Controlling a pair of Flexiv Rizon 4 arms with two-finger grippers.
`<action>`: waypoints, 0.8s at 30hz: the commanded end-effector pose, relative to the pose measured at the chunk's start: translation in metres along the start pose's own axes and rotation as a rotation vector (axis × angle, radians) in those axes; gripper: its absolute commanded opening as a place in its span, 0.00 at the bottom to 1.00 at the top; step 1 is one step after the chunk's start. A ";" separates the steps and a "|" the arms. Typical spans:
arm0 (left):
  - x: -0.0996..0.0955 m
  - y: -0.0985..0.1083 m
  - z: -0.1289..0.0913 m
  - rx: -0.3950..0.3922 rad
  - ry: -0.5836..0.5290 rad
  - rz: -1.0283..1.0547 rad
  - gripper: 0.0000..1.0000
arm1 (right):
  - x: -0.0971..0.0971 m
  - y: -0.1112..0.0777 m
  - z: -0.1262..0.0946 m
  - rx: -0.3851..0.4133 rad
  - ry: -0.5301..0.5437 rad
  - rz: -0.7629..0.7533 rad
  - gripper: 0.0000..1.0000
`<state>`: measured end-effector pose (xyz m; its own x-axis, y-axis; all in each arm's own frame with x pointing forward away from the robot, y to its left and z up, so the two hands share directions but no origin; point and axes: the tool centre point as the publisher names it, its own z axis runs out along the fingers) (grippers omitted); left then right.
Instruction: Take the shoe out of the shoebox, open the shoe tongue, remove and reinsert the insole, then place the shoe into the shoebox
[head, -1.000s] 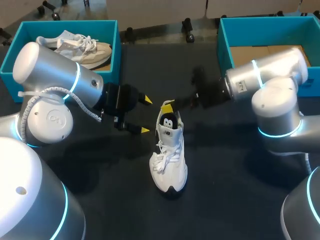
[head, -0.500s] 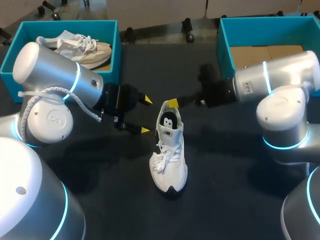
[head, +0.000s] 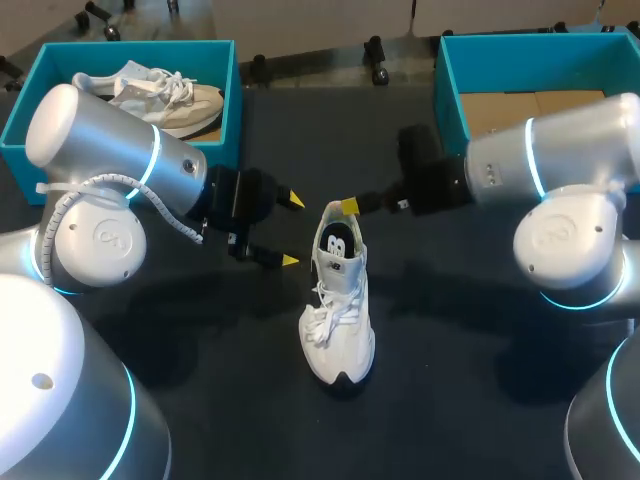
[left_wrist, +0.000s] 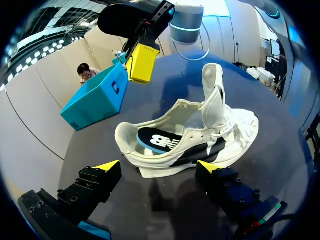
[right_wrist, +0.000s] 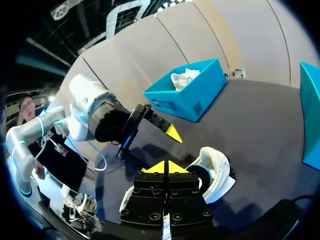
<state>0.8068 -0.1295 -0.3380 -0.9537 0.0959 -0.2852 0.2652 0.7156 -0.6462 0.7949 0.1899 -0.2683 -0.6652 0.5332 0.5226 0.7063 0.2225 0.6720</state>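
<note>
At the far left stands a teal shoebox (head: 231, 100) with a beige shoe (head: 165, 95) lying in it. My left end effector (head: 291, 230) hangs just beside the heel of the white shoe (head: 338, 310), fingers spread wide and holding nothing. The shoe itself is out of any box and stands upright on the table (head: 450, 330), between my two arms.

That first step I judge done. The tongue (left_wrist: 214, 95) stands pulled up and clear of the opening, so that step looks done too. The dark insole (left_wrist: 160, 142) lies inside the shoe, and I cannot tell whether it is yet to come out or is already back in.

My right end effector (head: 349, 207) hovers over the heel collar with its tips pressed together on nothing. Beyond it the second shoebox (head: 447, 90) holds no shoe, so boxing the shoe is certainly left.
</note>
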 end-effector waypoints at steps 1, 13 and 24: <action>0.000 -0.001 0.001 -0.006 0.001 0.000 1.00 | 0.002 0.000 0.002 0.002 -0.035 0.002 0.00; -0.016 -0.001 -0.030 -0.074 -0.001 0.026 1.00 | -0.007 -0.003 0.010 0.039 -0.275 0.244 0.00; -0.023 0.006 -0.062 -0.074 0.087 0.106 1.00 | -0.005 -0.004 0.020 0.112 -0.387 0.385 0.00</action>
<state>0.8190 -0.0973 -0.3006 -0.9310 0.2058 -0.3014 0.3475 0.7521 -0.5599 0.7975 0.1959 -0.2865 -0.2982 0.7162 0.6310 0.9141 0.0241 0.4047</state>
